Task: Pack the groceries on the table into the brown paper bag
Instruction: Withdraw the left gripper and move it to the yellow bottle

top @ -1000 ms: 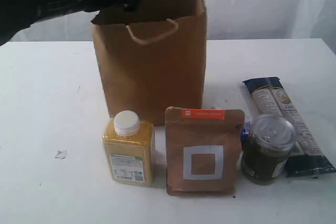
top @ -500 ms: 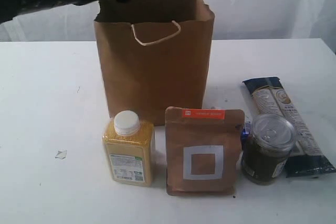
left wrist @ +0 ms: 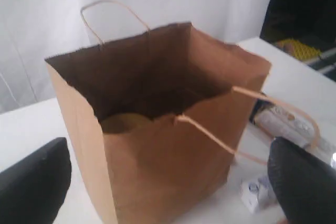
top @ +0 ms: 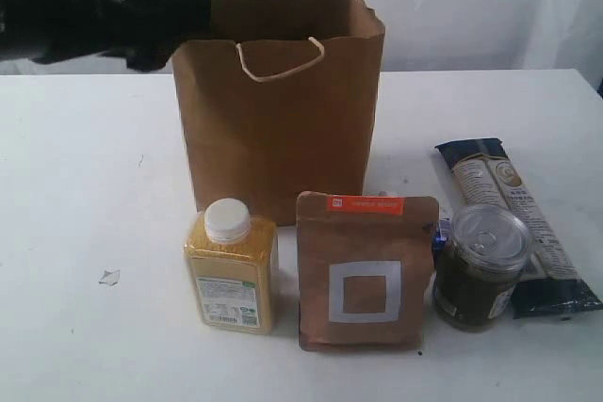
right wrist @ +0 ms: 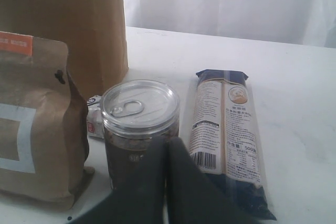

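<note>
Four groceries, a yellow bottle (top: 231, 265), brown pouch (top: 367, 270), dark jar (top: 480, 265) and long packet (top: 518, 223), are waiting at the front of the scuffed white tabletop (top: 75, 185), the right fingers (right wrist: 157, 182) pressing together near the jar. Behind, the paper bag (top: 278, 110) is standing open, seemingly holding one gold-lidded item (left wrist: 123, 123), with the left fingers (left wrist: 31, 182) hovering apart and empty by its rim. A white curtain (top: 452, 7) is hanging beyond.

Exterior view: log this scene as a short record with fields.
bag: brown paper bag upright, open-topped, on table
before bag: yellow bottle, brown pouch, both standing
right of pouch: small dark jar upright; long packet lying flat beside it
left gripper: open, empty, by bag's top
right gripper: shut, empty, close to jar
</note>
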Robot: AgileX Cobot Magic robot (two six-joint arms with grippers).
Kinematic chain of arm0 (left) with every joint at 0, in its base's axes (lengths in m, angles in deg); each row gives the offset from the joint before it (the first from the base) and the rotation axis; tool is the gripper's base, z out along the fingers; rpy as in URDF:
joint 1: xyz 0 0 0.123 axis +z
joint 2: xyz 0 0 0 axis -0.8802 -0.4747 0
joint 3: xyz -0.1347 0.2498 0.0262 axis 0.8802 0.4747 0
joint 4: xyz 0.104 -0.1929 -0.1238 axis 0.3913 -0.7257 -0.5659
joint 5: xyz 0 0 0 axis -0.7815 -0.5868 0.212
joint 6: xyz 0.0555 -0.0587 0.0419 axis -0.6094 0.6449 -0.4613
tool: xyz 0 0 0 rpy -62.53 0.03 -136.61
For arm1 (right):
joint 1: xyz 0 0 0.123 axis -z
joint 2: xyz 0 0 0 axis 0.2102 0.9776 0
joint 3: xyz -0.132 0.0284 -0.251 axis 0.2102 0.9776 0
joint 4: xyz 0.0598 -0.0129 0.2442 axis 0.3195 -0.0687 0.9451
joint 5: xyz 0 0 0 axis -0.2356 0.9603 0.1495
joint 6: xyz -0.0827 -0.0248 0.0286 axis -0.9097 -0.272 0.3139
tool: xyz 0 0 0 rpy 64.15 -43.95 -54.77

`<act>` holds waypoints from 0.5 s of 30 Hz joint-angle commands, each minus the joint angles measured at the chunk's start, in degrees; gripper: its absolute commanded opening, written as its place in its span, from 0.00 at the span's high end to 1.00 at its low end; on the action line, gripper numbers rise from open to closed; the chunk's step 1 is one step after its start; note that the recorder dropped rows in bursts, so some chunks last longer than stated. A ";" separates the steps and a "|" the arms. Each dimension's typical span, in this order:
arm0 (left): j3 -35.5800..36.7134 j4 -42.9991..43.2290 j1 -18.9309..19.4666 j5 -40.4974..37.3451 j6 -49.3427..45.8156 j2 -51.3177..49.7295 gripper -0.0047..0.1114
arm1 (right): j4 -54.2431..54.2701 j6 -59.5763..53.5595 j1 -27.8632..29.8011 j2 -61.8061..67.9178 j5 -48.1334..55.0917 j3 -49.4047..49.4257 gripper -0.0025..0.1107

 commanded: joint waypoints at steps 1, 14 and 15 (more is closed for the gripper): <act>0.90 0.28 -5.80 -12.20 -4.90 5.23 0.06 | -0.01 0.19 0.25 -0.33 -0.53 0.28 0.98; -0.40 -28.82 -11.42 -30.00 -53.04 5.97 0.06 | -0.01 0.19 0.25 -0.33 -0.66 0.28 0.98; -1.09 -28.82 -11.42 -31.10 -54.58 5.01 0.06 | -0.01 0.19 0.25 -0.33 -0.66 0.28 0.98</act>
